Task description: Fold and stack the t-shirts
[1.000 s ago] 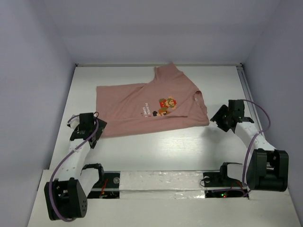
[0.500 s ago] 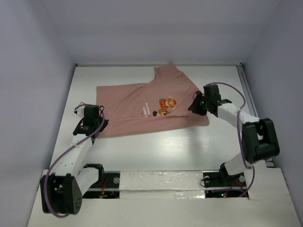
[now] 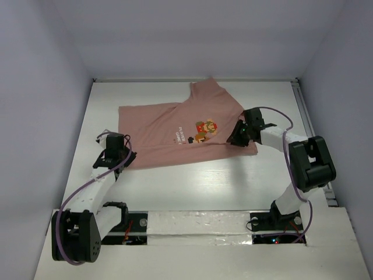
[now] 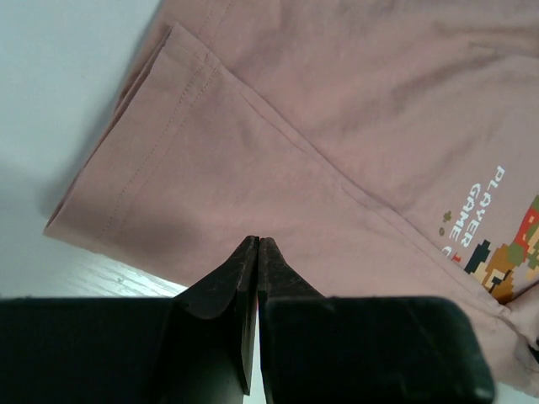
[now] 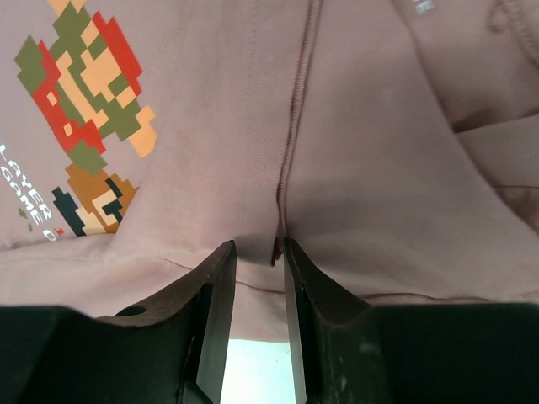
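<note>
White table [image 3: 175, 186], pink t-shirt [image 3: 157, 125]

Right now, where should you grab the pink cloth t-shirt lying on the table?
Pinch the dusty-pink fabric t-shirt by the raised edge on top, right of the graphic. It lies flat, but that raised edge gives a fold to pinch.

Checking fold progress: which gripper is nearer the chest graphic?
Right. The right gripper sits just beside the graphic; the left gripper is at the t-shirt's near left corner.
</note>
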Action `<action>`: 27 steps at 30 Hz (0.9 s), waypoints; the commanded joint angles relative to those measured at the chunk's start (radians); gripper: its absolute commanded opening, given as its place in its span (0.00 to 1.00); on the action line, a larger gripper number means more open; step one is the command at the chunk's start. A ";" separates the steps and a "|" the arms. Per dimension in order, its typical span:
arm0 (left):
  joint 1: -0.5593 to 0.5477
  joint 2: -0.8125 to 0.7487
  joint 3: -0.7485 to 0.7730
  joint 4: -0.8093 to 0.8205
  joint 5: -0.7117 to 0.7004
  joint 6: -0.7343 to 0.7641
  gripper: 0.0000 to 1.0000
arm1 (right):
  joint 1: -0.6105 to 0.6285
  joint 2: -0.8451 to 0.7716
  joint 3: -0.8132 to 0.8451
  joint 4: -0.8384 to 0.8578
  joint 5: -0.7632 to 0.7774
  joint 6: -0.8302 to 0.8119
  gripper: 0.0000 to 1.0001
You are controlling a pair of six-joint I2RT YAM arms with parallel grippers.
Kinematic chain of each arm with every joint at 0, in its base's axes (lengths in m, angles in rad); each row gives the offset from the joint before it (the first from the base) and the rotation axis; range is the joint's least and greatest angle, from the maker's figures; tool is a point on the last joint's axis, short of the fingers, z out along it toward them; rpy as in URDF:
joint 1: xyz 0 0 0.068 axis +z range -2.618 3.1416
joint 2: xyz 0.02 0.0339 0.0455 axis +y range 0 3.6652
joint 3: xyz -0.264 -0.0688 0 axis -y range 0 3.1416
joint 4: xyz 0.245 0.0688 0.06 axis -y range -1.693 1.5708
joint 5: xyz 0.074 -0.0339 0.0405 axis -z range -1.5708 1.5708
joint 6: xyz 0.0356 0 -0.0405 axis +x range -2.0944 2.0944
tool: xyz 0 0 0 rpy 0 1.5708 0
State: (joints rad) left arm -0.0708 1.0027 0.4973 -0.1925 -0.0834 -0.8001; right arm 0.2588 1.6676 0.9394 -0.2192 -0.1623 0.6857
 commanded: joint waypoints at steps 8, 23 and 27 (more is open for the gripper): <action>-0.003 -0.042 -0.040 0.018 0.008 0.024 0.00 | 0.026 0.034 0.039 0.034 0.009 0.008 0.17; -0.023 -0.084 0.000 -0.030 0.016 0.007 0.00 | 0.145 0.285 0.475 -0.088 0.119 -0.120 0.06; -0.032 -0.090 0.021 -0.051 0.011 0.004 0.00 | 0.183 0.374 0.628 -0.123 0.118 -0.153 0.12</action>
State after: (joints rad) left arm -0.0967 0.9329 0.4690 -0.2207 -0.0750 -0.7937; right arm 0.4141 2.0003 1.4544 -0.3012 -0.0704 0.5812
